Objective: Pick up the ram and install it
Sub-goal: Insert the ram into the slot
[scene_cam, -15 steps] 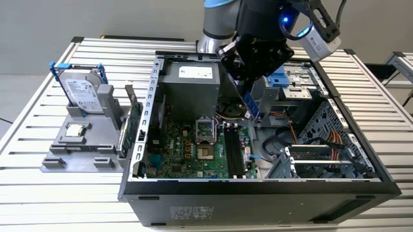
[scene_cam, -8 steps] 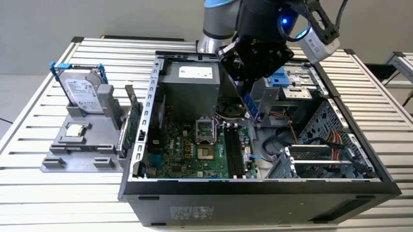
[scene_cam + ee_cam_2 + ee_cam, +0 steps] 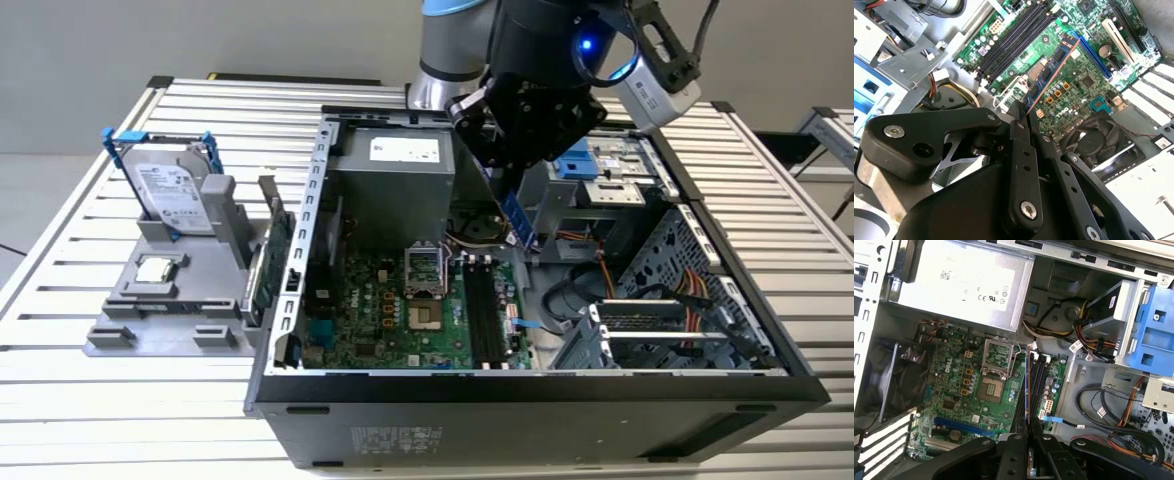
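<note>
**Mia:** What does it all stand on?

**Ben:** On a table (image 3: 80,400) made of long silver metal bars. Behind it there is a plain grey wall (image 3: 200,40). An open computer case (image 3: 534,405) lies on the table, and you can see the green board (image 3: 387,320) inside it.

**Mia:** Where is the ram?

**Ben:** The gripper (image 3: 505,192) has it. The fingers are nearly closed and pinch the ram (image 3: 519,224) near its middle. In the exterior view the ram hangs at six o'clock from the gripper, tilted a bit, over the inside of the case. The long black slots (image 3: 483,312) lie at about seven o'clock from its low end. In both wrist views the ram sticks out from the fingers over the green board, and it is not in a slot.

**Mia:** What else is on the table?

**Ben:** A grey holder (image 3: 147,330), at nine o'clock from the case in the exterior view.

**Mia:** How many things are there?

**Ben:** One ram and one gripper. On the grey holder I count one hard drive (image 3: 174,195) standing up, one silver chip (image 3: 158,268) lying flat and one green card (image 3: 274,262) on its edge just beside the case. In the case I count one black fan (image 3: 1099,140). I cannot count the black slots for sure.
</note>
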You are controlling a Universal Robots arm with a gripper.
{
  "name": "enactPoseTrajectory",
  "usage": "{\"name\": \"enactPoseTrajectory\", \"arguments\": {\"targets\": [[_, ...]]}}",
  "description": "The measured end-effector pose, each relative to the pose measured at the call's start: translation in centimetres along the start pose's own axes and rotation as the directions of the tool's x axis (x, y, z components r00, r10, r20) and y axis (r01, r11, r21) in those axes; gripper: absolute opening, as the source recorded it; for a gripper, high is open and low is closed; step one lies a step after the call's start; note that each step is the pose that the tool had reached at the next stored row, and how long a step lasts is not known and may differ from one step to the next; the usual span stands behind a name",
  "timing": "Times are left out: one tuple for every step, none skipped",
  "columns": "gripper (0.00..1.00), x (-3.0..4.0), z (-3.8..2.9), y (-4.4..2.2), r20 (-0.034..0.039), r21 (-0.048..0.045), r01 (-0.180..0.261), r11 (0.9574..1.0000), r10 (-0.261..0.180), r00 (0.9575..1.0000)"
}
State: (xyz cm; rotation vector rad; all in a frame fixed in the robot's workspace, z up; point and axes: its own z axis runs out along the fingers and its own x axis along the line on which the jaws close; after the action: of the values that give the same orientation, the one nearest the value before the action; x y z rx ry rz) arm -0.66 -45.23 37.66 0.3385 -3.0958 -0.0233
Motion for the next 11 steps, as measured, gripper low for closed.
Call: {"name": "enactPoseTrajectory", "arguments": {"targets": [[0.0,0.0,0.0,0.0,0.0,0.0,0.0,1.0,0.0,1.0],[0.0,0.0,0.0,0.0,0.0,0.0,0.0,1.0,0.0,1.0],[0.0,0.0,0.0,0.0,0.0,0.0,-0.001,1.0,0.001,1.0],[0.0,0.0,0.01,0.0,0.0,0.0,-0.001,1.0,0.001,1.0],[0.0,0.0,0.01,0.0,0.0,0.0,-0.001,1.0,0.001,1.0],[0.0,0.0,0.01,0.0,0.0,0.0,-0.001,1.0,0.001,1.0],[0.0,0.0,0.01,0.0,0.0,0.0,-0.002,1.0,0.002,1.0],[0.0,0.0,0.01,0.01,0.0001,-0.0002,-0.005,1.0,0.005,1.0],[0.0,0.0,0.01,0.02,0.0003,-0.0004,-0.013,0.9999,0.013,0.9999],[0.0,-0.01,0.02,0.02,0.0005,-0.0007,-0.022,0.9998,0.022,0.9998],[0.0,0.0,0.02,0.02,0.0006,-0.001,-0.03,0.9995,0.03,0.9995]]}}
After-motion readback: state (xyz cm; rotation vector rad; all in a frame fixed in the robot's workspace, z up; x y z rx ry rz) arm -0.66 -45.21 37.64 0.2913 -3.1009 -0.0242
